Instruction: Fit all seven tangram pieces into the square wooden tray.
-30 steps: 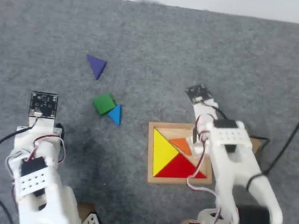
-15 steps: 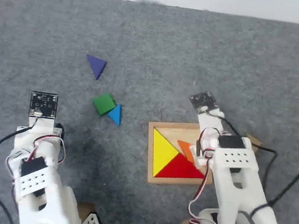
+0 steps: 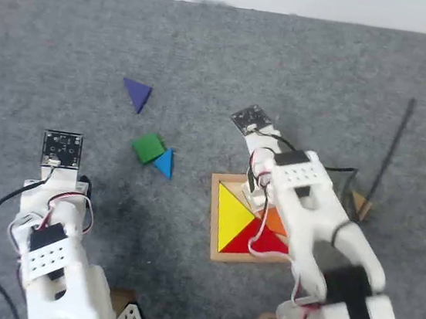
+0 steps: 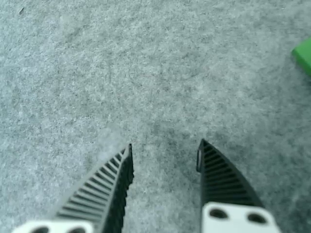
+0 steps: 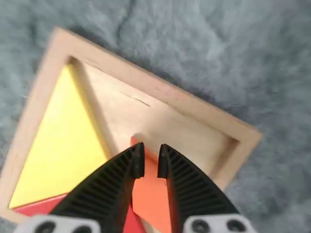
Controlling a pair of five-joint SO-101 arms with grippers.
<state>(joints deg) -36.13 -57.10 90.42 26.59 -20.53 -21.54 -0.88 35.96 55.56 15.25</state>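
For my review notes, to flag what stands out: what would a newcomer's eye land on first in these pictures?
The right tool, shut, hangs over the wooden tray, with its tips at an orange piece beside the yellow triangle and the red triangle. Out on the grey carpet ahead of the left arm lie a purple triangle, and a green square and blue triangle side by side.

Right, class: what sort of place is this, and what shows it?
Probably a robotics test bench: left arm and right arm side by side on a grey mat, with a wooden tangram tray.
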